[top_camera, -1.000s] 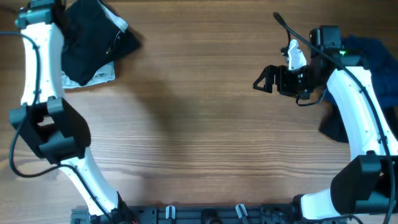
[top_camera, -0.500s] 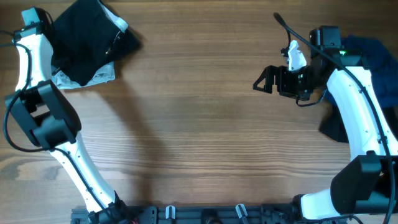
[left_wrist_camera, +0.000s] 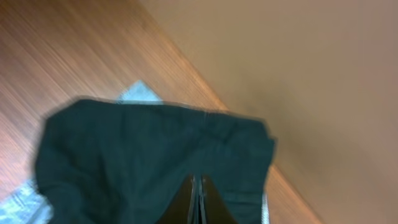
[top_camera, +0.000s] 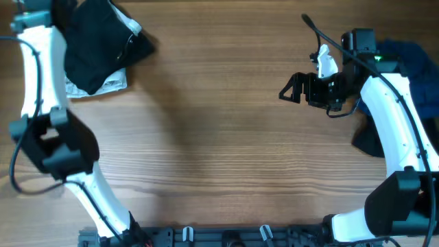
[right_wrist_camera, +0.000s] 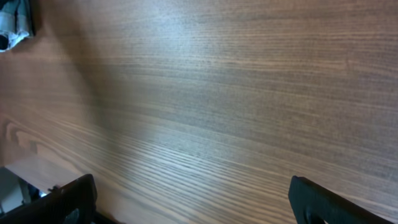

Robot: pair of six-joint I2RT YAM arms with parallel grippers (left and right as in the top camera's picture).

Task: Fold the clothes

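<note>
black garment [top_camera: 103, 41] at the far-left corner of the table [top_camera: 219, 137], atop pale denim [top_camera: 113, 83]; pick-up step.
left gripper [left_wrist_camera: 198, 190] shut above its fabric; right gripper [top_camera: 291, 88] spread, empty. next, likely: drag to bare centre, flatten.

Readable text: none in any of the three views.
White tag [top_camera: 134, 28] on the black garment [top_camera: 103, 44]: seen from overhead, too small for any print to be made out.
Left wrist view: blurred dark cloth, no lettering legible.
Right wrist view: bare wood grain, no marks or numbers.
</note>
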